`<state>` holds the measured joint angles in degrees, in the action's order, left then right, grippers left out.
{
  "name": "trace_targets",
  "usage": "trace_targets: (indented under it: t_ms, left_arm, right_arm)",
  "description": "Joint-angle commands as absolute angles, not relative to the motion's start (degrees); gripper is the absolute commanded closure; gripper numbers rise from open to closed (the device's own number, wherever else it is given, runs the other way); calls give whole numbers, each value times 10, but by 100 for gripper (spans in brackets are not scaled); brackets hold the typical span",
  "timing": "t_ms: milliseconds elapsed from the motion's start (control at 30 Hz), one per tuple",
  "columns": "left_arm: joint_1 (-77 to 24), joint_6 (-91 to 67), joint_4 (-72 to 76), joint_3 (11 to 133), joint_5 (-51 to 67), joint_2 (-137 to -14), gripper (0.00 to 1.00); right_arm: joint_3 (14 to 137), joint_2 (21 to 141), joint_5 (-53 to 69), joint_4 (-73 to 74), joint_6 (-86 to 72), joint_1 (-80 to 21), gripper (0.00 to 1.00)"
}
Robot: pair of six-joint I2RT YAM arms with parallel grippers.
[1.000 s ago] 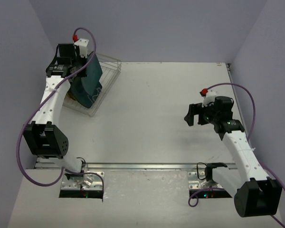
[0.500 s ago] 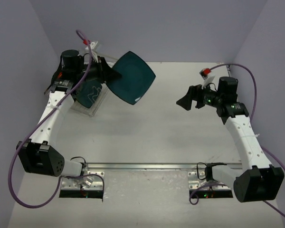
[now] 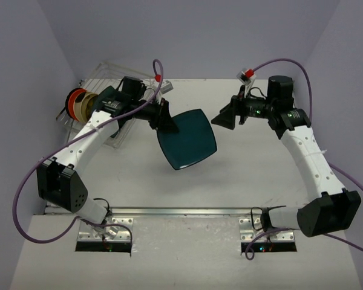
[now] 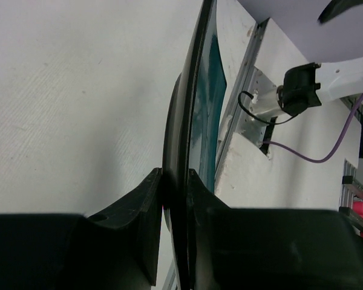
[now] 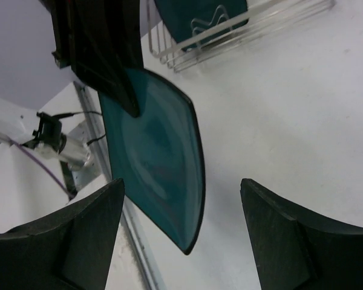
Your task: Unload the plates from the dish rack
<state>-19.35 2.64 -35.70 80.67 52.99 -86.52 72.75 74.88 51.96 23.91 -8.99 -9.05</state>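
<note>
Top external view: the left gripper (image 3: 164,118) is clamped on the rim of the dark teal plate (image 3: 189,139). The plate hangs tilted in the air over the middle of the table (image 3: 248,181), well clear of the dish rack (image 3: 116,138) at the far left. Other plates (image 3: 77,104), an orange-red and a cream one among them, stand upright in the rack. The right gripper (image 3: 222,116) faces the plate's far right corner from just beside it, with its jaws apart and holding nothing. This looks like a hand-over, or else a set-down with the right arm standing by. Either way, the plate should not be let go until something else bears it.

Left wrist view: the plate shows edge-on, its rim pinched between the two fingers (image 4: 146,202). The bite looks deep, well in past the edge, so the plate should not easily pivot in the grip. The wrist should turn slowly and without jerks.

Right wrist view: the right fingers (image 5: 78,238) stand wide apart. The teal plate lies ahead of them and touches neither. Behind it sits the rack with a patterned teal plate (image 5: 199,12) in it. To take the plate well, the right gripper should line its gap up with the rim and approach a stretch of edge away from the left fingers. It should close firmly first — only then should the left grip loosen
</note>
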Motion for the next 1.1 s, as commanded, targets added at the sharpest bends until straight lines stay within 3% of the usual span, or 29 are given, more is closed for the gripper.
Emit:
trace_targets:
  t_ms: [0,300,600,667,800,933,1067]
  left_arm:
    - [-201,47,-324,858,577,-858,100]
    - [-203,18,-272,840,598,-846,100]
    - [-203,-71,-178,795,597,-824,100]
    - [-202,-75,-173,793,597,-823,100]
    - [-201,-94,-149,782,588,-819,100]
    - [-195,-114,-141,775,554,-820,100]
    - [-180,-115,-167,784,509,-828,32]
  right_arm:
    - [689,745,524,257,-55,-125,23]
    - [649,763,539,258,-58,-145,25]
    - [601,756,566,202,-114,-146,35]
    - [596,756,571,196,-121,-147,41]
    - [588,755,580,179,-137,-146,62]
    - [600,766,582,179,-147,-147,99]
    - [616,791,566,179,-169,-135,100]
